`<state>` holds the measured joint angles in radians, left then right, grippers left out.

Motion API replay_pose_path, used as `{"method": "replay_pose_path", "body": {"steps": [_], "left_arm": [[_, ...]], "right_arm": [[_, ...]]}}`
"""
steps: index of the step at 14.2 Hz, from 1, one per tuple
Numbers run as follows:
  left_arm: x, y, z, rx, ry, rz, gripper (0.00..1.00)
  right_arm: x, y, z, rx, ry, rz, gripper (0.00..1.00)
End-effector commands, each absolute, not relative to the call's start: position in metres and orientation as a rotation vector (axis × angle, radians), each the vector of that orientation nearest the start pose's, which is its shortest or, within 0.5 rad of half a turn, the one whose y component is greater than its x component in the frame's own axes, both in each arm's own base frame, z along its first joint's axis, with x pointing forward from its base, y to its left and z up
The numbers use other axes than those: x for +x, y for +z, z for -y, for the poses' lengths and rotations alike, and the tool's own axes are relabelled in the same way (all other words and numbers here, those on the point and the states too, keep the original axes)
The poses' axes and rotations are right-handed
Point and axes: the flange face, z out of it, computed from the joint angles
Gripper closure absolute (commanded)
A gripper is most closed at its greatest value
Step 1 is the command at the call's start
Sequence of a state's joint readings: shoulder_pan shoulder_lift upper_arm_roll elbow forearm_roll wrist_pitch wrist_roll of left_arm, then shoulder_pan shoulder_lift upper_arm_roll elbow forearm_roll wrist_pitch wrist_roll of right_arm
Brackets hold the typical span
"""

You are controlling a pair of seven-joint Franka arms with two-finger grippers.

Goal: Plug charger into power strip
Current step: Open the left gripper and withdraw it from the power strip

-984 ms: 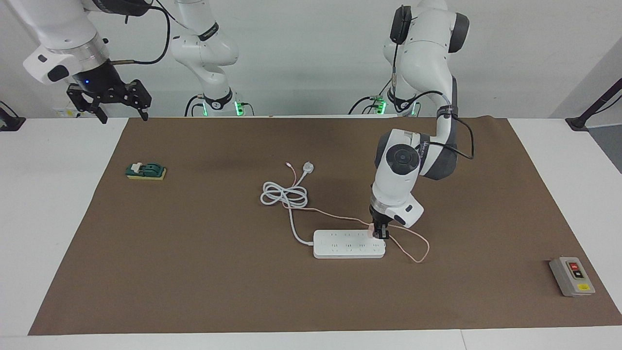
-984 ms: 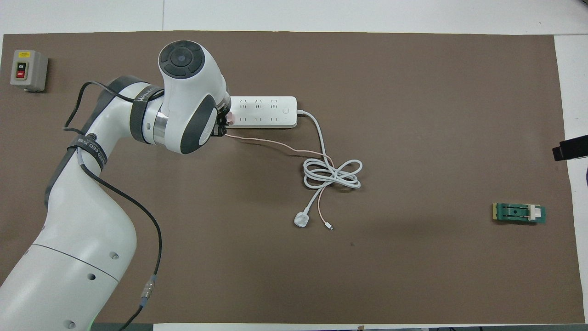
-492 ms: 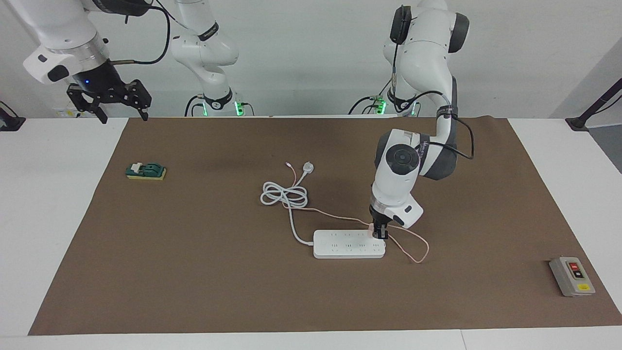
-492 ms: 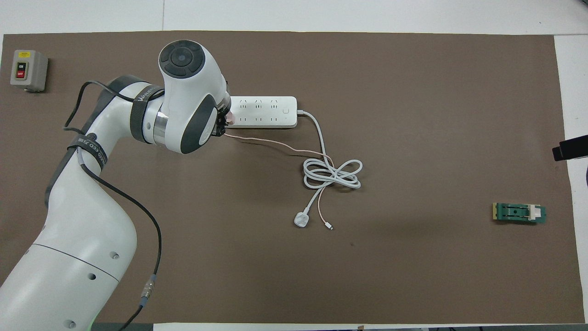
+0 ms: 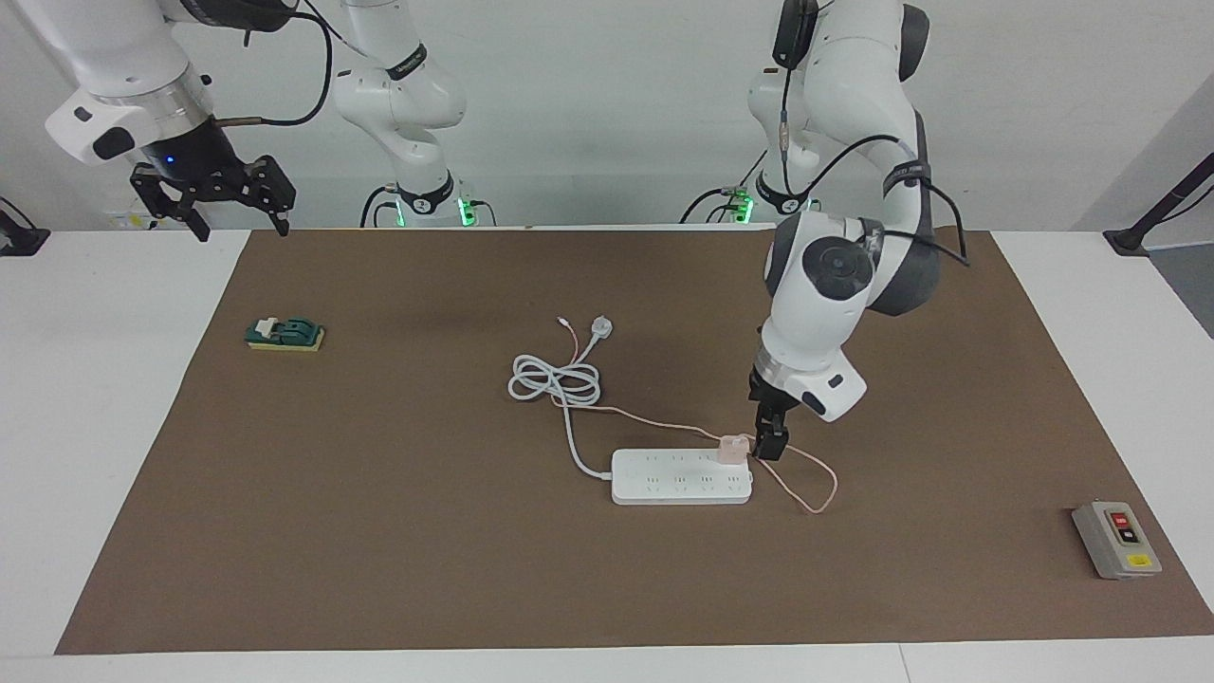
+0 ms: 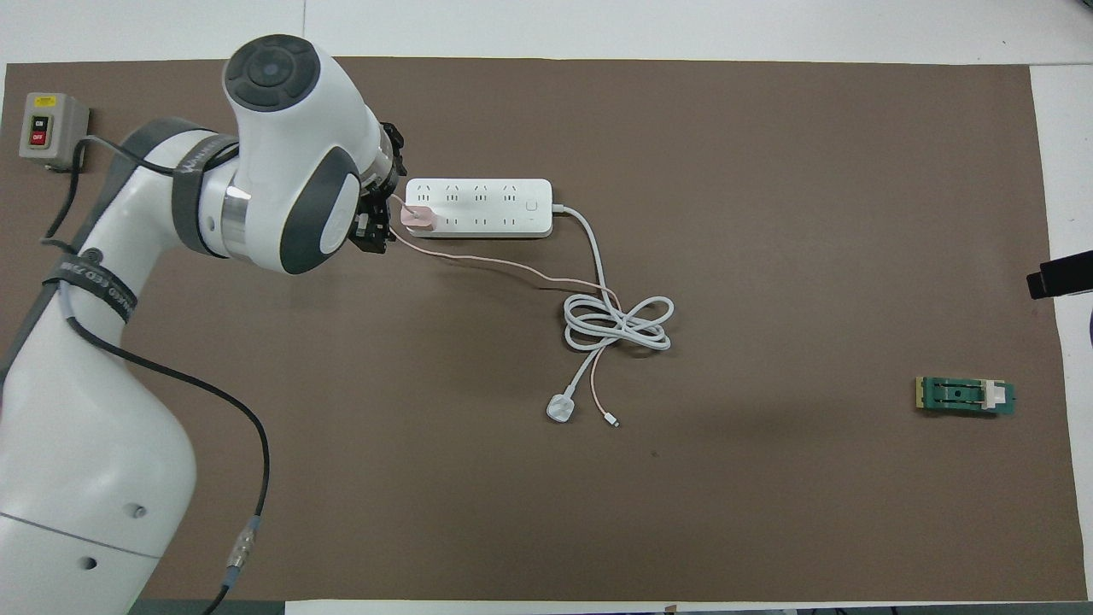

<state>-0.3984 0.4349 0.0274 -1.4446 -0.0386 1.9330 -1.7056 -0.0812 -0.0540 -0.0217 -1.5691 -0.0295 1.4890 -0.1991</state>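
Jaws of the left gripper hang spread and empty just beside the charger, apart from it, above the end of the power strip that lies toward the left arm's end of the desk. The pale-pink charger stands upright on the strip, seated in an end socket of the row nearer the robots, and its thin pink cable loops on the brown mat beside the strip before trailing toward the coiled white cord. Jaws of the right gripper are also spread, holding nothing; that arm waits high over the mat's corner at its own end. By the look of it, the plugging is done: the charger appears fully down in its socket and released. Only clearing the left arm away seems left.
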Motion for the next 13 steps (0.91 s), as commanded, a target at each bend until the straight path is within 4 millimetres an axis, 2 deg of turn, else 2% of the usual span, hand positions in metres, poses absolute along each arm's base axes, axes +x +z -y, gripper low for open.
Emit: {"method": "replay_pose_path", "body": {"steps": [1,2,5,8,10,13], "left_arm": [[0.626,0.484,0.247,-2.555,0.009,1.953,0.0],[0.624,0.494,0.243,-2.583,0.001,1.927,0.0],[0.617,0.532,0.21,-2.686,-0.018,1.777,0.0],[0.606,0.575,0.153,-2.804,-0.033,1.567,0.0],[0.595,0.6,0.106,-2.899,-0.022,1.349,0.0],[0.581,0.626,0.045,-3.015,-0.031,1.052,0.0]], "right_arm": [[0.519,0.649,0.059,-3.172,0.065,0.144,0.0],[0.519,0.649,0.059,-3.172,0.067,0.146,0.0],[0.519,0.649,0.059,-3.172,0.068,0.151,0.0],[0.519,0.649,0.059,-3.172,0.068,0.146,0.0],[0.519,0.649,0.059,-3.171,0.067,0.144,0.0],[0.519,0.649,0.06,-3.171,0.067,0.141,0.0]]}}
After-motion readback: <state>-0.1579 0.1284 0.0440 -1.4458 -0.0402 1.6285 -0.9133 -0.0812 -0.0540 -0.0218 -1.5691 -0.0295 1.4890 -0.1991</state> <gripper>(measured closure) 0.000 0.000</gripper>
